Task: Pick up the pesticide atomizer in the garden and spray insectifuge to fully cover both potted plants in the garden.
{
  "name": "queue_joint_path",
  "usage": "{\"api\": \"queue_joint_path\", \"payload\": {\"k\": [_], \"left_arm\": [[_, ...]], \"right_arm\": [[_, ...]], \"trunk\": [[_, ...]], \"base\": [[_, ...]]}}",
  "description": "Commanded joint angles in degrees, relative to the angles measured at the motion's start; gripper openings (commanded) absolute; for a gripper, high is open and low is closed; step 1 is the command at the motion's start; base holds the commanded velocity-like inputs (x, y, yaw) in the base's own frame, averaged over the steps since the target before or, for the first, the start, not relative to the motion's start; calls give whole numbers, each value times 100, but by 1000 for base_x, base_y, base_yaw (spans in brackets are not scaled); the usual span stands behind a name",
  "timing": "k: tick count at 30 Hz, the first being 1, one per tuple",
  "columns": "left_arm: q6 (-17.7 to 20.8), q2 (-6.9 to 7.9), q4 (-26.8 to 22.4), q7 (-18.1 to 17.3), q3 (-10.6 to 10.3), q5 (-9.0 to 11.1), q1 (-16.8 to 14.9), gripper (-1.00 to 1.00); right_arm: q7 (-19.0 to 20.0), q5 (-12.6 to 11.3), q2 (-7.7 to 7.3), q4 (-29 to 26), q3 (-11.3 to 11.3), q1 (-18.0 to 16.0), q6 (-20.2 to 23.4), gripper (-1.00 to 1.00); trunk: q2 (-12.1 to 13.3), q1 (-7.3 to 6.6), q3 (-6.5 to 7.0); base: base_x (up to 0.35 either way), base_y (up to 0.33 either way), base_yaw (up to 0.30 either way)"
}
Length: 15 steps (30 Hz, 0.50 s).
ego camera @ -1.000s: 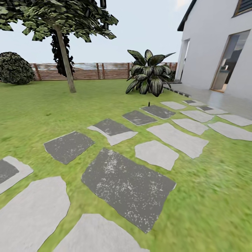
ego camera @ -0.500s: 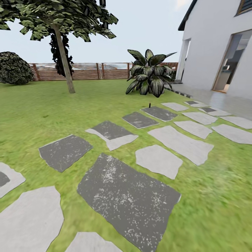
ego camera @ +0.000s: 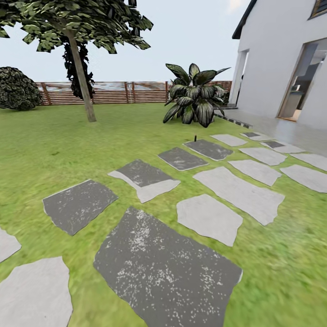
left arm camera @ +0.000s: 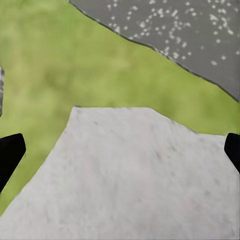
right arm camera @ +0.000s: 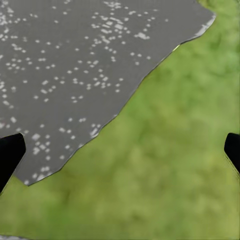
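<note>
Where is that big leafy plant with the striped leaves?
In the head view, the big plant stands right of centre on the lawn, before the wooden fence and beside the white house.

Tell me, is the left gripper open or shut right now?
Open. In the left wrist view the left gripper has its two dark fingertips far apart at opposite edges, nothing between them, just a pale stepping stone and grass below.

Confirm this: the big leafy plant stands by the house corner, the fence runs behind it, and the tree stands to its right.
Wrong on one count. In the head view the tree stands left of the big leafy plant, not right. The plant is by the house corner, with the fence behind.
</note>
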Motion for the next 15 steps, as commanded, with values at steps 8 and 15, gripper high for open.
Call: {"api": "queue_joint_path", "payload": {"k": [8,15], "left_arm": [[-19,0,5,4,-2,-2,-3,100],[-19,0,5,2,-4,-2,-3,100]], "right_arm": [[-1,4,-1,5,1,-3,-17,100],[-2,2,-1,5,1,-3,-21,100]], "trunk": [[-2,3,-5],[-2,3,-5]], "base": [[340,0,0],[339,0,0]]}}
